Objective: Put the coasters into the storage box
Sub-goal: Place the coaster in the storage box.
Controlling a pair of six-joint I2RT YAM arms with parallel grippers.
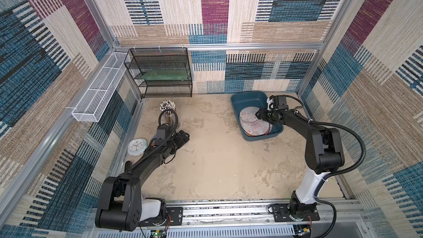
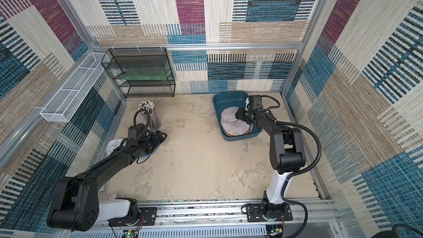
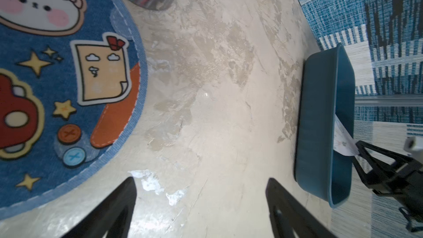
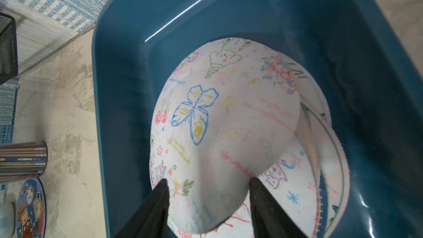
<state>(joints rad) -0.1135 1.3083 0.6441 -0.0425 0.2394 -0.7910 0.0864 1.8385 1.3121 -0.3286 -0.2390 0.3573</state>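
Note:
The dark teal storage box [image 1: 248, 95] [image 2: 229, 93] stands at the back right and holds a pile of pale coasters [image 1: 249, 120] [image 2: 231, 120]. My right gripper [image 1: 258, 114] [image 4: 208, 184] is down inside it, open. The bent near edge of the top butterfly coaster [image 4: 217, 111] lies between the parted fingers. On the left, a dark blue cartoon coaster [image 3: 57, 88] [image 4: 29, 207] lies on the table, mostly hidden under my left arm in both top views. My left gripper [image 1: 184, 137] [image 3: 201, 182] hovers open over bare table just beside it, holding nothing.
A pen holder [image 1: 168, 111] full of pens stands behind the left gripper. A small white clock [image 1: 137, 146] lies by the left wall. A black mesh rack [image 1: 160, 74] and a white mesh basket [image 1: 98, 88] sit at the back left.

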